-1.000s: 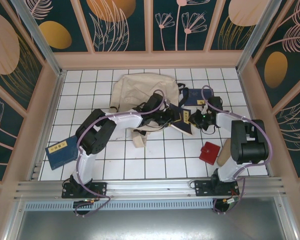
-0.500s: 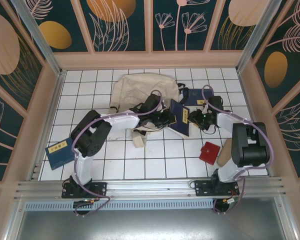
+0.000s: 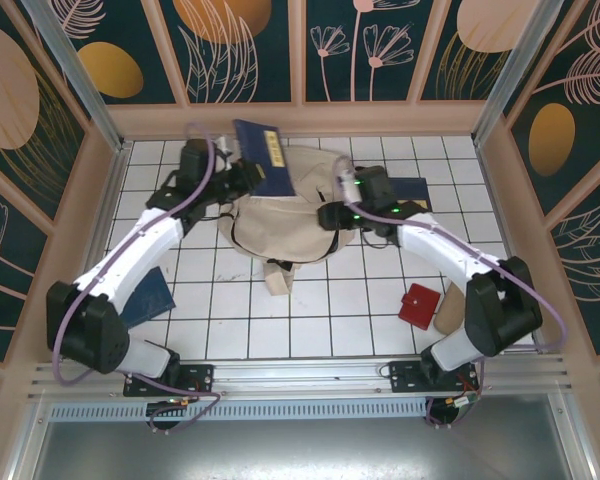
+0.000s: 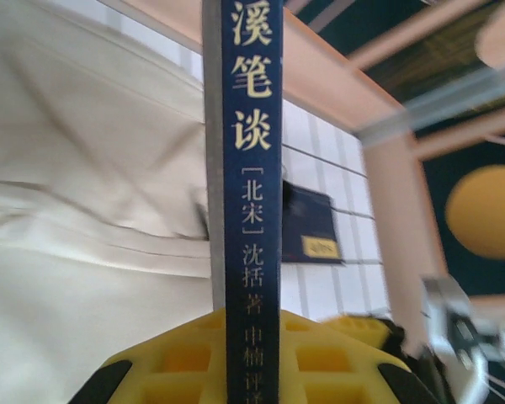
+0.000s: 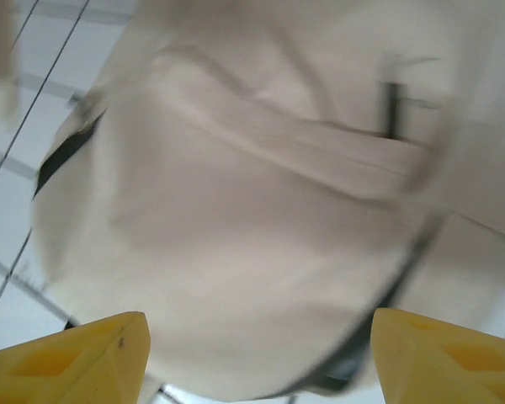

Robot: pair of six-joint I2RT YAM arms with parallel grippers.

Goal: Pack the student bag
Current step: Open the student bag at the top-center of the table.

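The student bag (image 3: pixel 280 225) is a large beige canvas backpack lying on the white tiles; it also shows in the left wrist view (image 4: pixel 84 219) and right wrist view (image 5: pixel 252 219). My left gripper (image 3: pixel 242 176) is raised over the bag's far left edge, shut on a navy blue book (image 3: pixel 266 158). The book's spine (image 4: pixel 251 168), printed with gold characters, stands upright between the yellow jaws (image 4: pixel 251 341). My right gripper (image 3: pixel 327 215) hovers over the bag's right part. It is open (image 5: pixel 257 362), its yellow fingertips (image 5: pixel 76 358) wide apart with nothing between them.
A second navy book (image 3: pixel 410 192) lies on the tiles right of the bag, also seen from the left wrist (image 4: pixel 313 227). Another navy book (image 3: pixel 150 295) lies at the left under my left arm. A red wallet (image 3: pixel 417 305) and a beige object (image 3: pixel 447 305) sit at the near right.
My left arm has swung up and to the far left, carrying the navy book away from the centre. My right gripper has opened, let the book go and moved left over the bag.
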